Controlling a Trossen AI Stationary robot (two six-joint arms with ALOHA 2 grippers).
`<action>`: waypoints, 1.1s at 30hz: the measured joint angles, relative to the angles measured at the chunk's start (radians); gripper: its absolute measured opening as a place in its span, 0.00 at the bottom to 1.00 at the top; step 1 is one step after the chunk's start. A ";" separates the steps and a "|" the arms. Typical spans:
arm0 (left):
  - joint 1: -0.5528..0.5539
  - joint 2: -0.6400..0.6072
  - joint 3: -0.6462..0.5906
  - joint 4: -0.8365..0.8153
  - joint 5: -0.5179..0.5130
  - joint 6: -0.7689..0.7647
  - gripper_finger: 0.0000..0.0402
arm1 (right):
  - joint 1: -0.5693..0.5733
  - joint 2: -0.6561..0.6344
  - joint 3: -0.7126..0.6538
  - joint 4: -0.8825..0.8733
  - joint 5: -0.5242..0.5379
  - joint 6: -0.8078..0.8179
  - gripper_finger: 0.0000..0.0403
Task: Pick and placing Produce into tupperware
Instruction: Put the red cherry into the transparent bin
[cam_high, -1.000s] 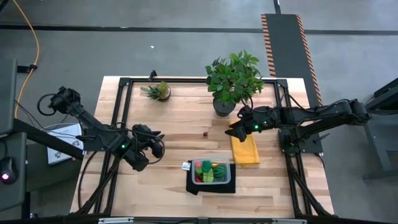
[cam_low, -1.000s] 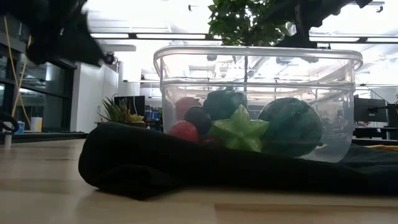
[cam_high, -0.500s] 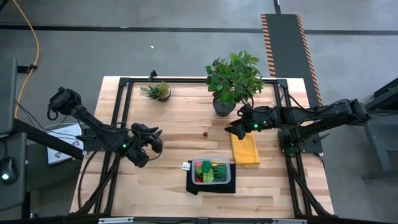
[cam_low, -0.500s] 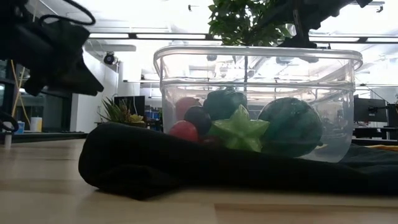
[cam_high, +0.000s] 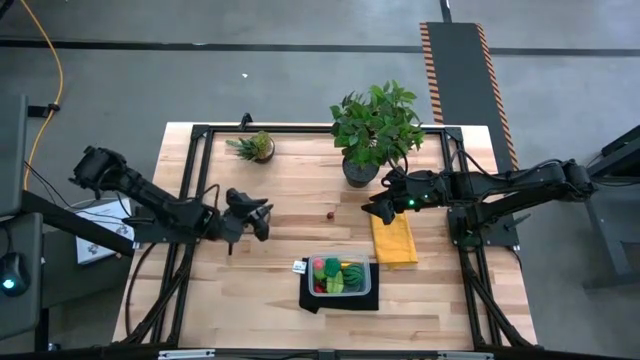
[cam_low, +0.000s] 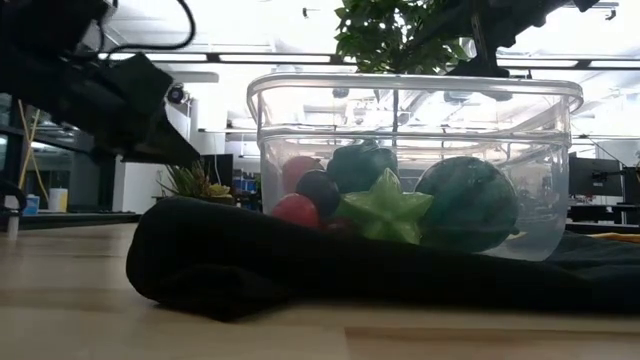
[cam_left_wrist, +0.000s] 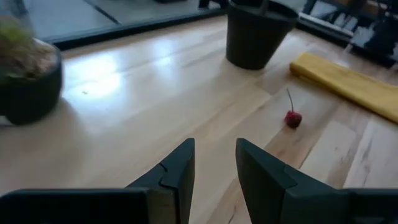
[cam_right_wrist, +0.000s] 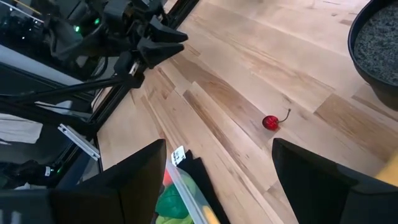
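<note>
Your left gripper (cam_high: 262, 219) hangs over bare wood left of centre, pointing toward the cherry (cam_high: 330, 213); its fingers (cam_left_wrist: 177, 171) stand a narrow gap apart with nothing between them. The cherry lies alone on the table (cam_high: 280, 180), well apart from that gripper; in the left wrist view it shows ahead of the fingertips, red with a thin stem (cam_left_wrist: 293, 117).

Your right gripper (cam_high: 372, 211) hovers just right of the cherry, at the far end of the yellow cloth (cam_high: 395, 240) and just in front of the big plant's pot (cam_high: 360, 170); its fingers (cam_right_wrist: 134, 177) are spread wide and empty, with the cherry (cam_right_wrist: 270, 122) between them in the right wrist view, lying on the wood beyond.

The tub (cam_high: 340, 277) sits on the black mat (cam_high: 312, 300) at the front of the table, nearer to you than the cherry; from the low view you can see it already holds several pieces: a green star (cam_low: 388, 210), a dark green ball (cam_low: 468, 202), a red piece (cam_low: 296, 210) and a dark one (cam_low: 318, 190).

A small plant (cam_high: 255, 147) stands at the far left of the table.
</note>
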 joint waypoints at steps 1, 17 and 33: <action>0.024 0.000 -0.003 0.018 0.039 0.017 0.26 | 0.000 0.000 0.000 0.000 0.000 -0.004 0.70; 0.264 0.248 -0.011 0.473 0.472 0.370 0.26 | 0.010 0.000 0.000 -0.003 0.000 -0.039 0.70; 0.319 0.604 0.147 0.673 0.643 0.562 0.27 | 0.023 0.000 0.000 -0.021 -0.002 -0.042 0.70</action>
